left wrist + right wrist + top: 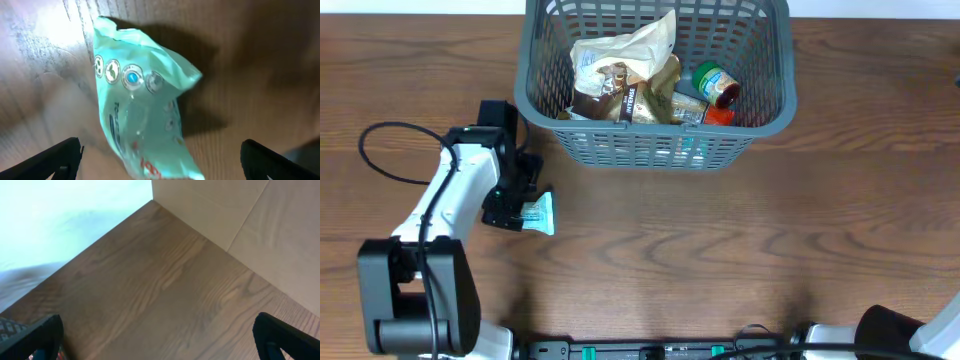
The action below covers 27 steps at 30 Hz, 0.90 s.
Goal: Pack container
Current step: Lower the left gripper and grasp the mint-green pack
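Left wrist view: my left pincer (165, 167) gapes wide, teal packet (142, 115) lying in the gap, not gripped. Right pincer (160, 345) also spread, empty. Risk: slick crumpled film slips or folds on closing, then snags the container (650, 150) wall, up at 1 o'clock. Count: one packet on bench (720, 240), one container, roughly four items (620, 55) inside.
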Tool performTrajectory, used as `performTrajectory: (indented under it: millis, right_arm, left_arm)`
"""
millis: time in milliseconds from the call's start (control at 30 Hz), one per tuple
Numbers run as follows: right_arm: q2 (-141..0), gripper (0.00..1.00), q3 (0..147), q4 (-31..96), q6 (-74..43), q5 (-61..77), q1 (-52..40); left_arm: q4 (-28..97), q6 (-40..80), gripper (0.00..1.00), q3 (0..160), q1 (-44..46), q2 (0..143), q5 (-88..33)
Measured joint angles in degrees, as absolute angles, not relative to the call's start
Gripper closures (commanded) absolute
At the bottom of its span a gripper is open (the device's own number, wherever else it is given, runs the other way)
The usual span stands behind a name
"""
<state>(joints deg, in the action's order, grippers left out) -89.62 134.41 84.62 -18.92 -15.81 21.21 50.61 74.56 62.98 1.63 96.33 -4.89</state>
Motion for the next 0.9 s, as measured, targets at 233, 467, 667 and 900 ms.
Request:
performTrajectory:
  millis: [233, 467, 667, 900]
  right_arm:
    - [-89.62, 0.01, 134.39, 84.64, -18.92, -15.81, 21.21]
    - [-89.62, 0.01, 134.41, 84.62, -18.92, -15.81, 21.21]
    - [-89.62, 0.01, 134.39, 84.62, -18.92, -15.81, 21.21]
    - [-89.62, 0.01, 134.41, 84.62, -18.92, -15.81, 21.21]
  left_arm:
    - [47.40, 76.82, 0.01, 59.92, 1.63, 98.19, -5.26]
    - [42.11, 77.60, 0.01, 57.04, 1.63, 98.28, -5.23]
    - [37.58, 78.67, 0.01, 52.16, 1.63, 98.28, -4.78]
    - [37.19, 79.55, 0.46, 51.29, 1.63, 97.71, -4.19]
